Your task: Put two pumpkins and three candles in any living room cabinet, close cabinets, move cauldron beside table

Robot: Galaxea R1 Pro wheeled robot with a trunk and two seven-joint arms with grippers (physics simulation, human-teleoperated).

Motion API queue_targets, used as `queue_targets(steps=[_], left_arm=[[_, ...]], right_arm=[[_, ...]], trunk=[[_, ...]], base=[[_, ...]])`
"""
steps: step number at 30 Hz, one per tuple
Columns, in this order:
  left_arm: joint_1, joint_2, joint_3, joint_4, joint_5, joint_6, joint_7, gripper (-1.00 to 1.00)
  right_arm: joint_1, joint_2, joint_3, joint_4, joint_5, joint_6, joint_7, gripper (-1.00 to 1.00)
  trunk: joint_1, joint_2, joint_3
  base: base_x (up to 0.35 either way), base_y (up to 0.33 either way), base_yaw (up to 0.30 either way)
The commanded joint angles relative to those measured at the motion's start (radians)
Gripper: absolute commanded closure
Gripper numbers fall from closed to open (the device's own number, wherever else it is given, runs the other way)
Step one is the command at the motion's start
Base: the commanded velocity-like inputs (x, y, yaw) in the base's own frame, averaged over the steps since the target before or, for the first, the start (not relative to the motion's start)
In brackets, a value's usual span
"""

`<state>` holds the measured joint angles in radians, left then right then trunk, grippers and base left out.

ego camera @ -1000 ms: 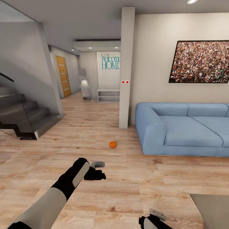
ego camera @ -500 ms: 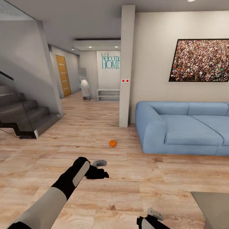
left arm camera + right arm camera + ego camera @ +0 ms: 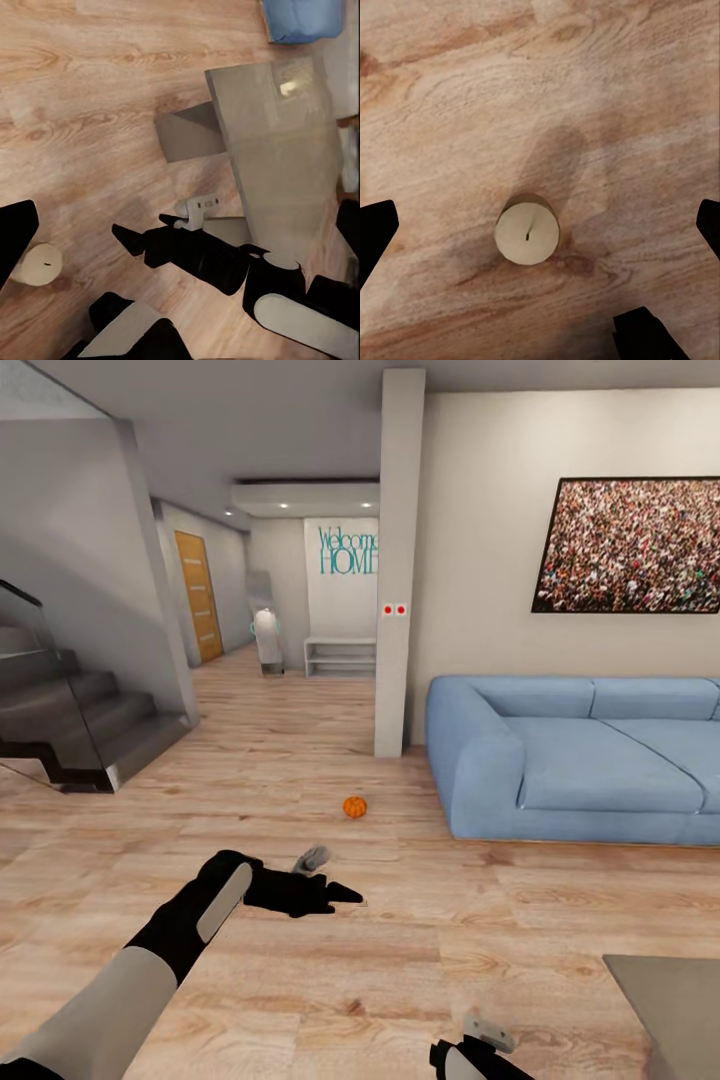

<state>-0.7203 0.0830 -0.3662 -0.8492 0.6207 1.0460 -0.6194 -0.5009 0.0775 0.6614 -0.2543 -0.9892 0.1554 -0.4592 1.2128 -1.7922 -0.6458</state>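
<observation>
One orange pumpkin (image 3: 355, 806) lies on the wood floor in front of the pillar, left of the sofa, well beyond my left gripper (image 3: 330, 895). The left gripper (image 3: 184, 225) is open, with nothing between its fingers, and hovers over the floor. A cream candle (image 3: 527, 232) stands upright on the floor directly below my open right gripper (image 3: 542, 221), centred between its fingers and not touched. The same candle (image 3: 37, 264) appears beside the right gripper (image 3: 142, 234) in the left wrist view. The table (image 3: 277, 142) has a pale glass top, and its corner (image 3: 670, 1010) is at my right. The cabinet and cauldron are out of view.
A blue sofa (image 3: 580, 760) stands at the right against the wall. A white pillar (image 3: 398, 570) rises behind the pumpkin. Dark stairs (image 3: 70, 720) with a glass rail are at the left. A hallway runs back to a white shelf unit (image 3: 340, 657).
My left forearm has shifted left and the gripper has reached further right, its wrist turned. The view has tilted slightly. The right gripper has barely moved.
</observation>
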Motion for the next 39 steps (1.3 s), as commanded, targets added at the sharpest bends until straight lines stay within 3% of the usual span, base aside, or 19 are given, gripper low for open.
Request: queue_targets(steps=[1,6,14,21,39], left_arm=[[-0.001,0.015,-0.002,-0.001,-0.003,0.001,-0.074,-1.0],[0.0,0.044,0.001,-0.003,0.001,0.001,-0.197,-1.0],[0.001,0.054,0.003,-0.001,0.002,0.001,-0.325,-1.0],[0.001,0.055,0.003,0.0,0.002,0.001,-0.359,-1.0],[0.002,0.054,0.003,-0.002,0.002,0.001,-0.363,-1.0]], right_arm=[[-0.001,0.0,0.007,-0.002,-0.003,0.006,-0.007,-1.0],[-0.001,-0.001,0.007,-0.002,-0.003,0.006,-0.007,-1.0],[-0.001,-0.001,0.007,-0.002,-0.002,0.006,-0.007,-1.0],[-0.001,0.0,0.008,-0.002,-0.002,0.006,-0.007,-1.0],[-0.001,0.001,0.009,-0.002,-0.003,-0.015,-0.007,-1.0]], trunk=[[0.004,-0.008,-0.004],[0.023,-0.043,-0.02],[0.054,-0.099,-0.045],[0.081,-0.148,-0.067],[0.15,-0.274,-0.123]], base=[[0.0,0.0,0.0],[0.0,0.0,0.0],[0.0,0.0,0.0],[0.0,0.0,0.0],[0.0,0.0,0.0]])
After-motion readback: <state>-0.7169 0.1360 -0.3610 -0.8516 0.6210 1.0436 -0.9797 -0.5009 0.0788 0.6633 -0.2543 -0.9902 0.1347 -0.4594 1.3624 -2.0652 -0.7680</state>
